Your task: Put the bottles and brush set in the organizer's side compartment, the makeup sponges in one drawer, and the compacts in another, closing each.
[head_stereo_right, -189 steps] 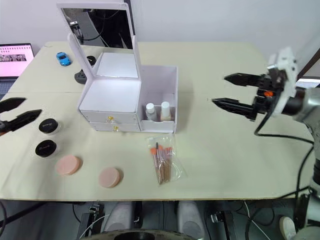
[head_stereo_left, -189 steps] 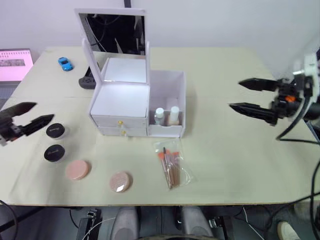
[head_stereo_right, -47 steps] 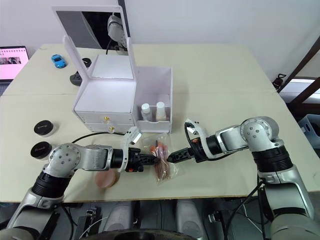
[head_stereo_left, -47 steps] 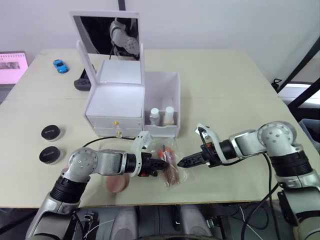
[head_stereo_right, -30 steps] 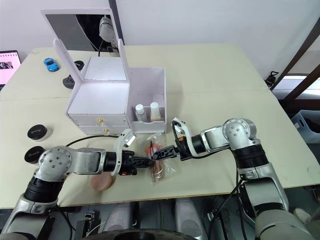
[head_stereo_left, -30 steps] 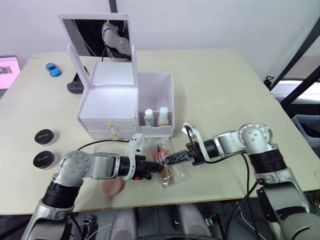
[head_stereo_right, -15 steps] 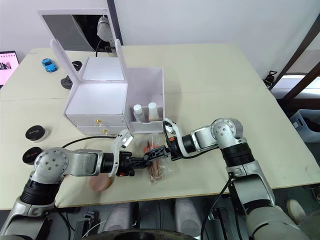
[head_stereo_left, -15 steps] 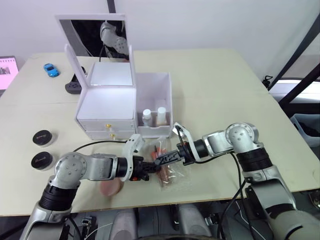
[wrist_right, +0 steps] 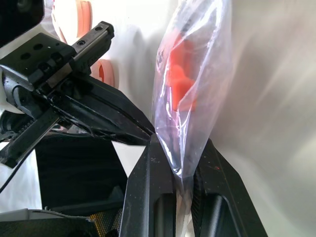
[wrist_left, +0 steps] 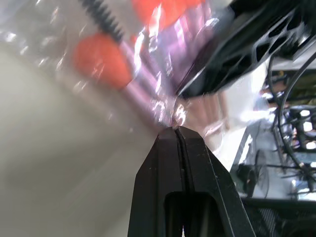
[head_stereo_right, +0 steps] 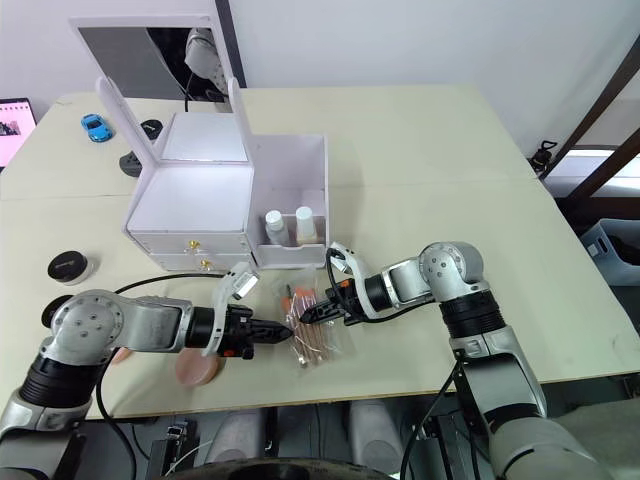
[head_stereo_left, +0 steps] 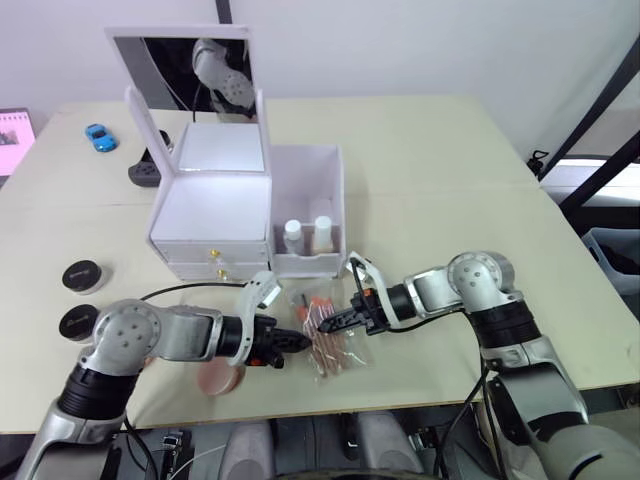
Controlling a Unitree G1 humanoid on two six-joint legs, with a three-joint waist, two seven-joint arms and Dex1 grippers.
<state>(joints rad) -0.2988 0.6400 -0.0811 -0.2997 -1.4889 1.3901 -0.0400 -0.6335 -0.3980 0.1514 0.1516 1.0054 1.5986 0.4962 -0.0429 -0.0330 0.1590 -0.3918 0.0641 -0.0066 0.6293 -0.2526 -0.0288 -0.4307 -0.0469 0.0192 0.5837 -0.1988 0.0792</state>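
Note:
The brush set (head_stereo_left: 336, 353), orange-tipped brushes in a clear bag, lies on the table in front of the white organizer (head_stereo_left: 214, 216). My right gripper (wrist_right: 178, 148) is shut on the bag's right side, with the film pinched between its fingers. My left gripper (head_stereo_left: 296, 342) is shut, its tips touching the bag's left edge. Two bottles (head_stereo_left: 293, 234) stand in the organizer's open side compartment (head_stereo_left: 340, 185). Two black compacts (head_stereo_left: 83, 273) sit at the far left. Two pink makeup sponges lie beside my left forearm. Both drawers are closed.
The organizer's mirror lid (head_stereo_left: 190, 70) stands raised. Behind it are a blue toy car (head_stereo_left: 99, 137) and a black object (head_stereo_left: 145, 172). A pink screen (head_stereo_left: 14, 128) sits off the table's left edge. The table's front edge runs just below the sponges.
My right gripper's fingers have closed onto the bag of brushes. The left gripper stays shut at the bag's left edge. The head view has shifted slightly.

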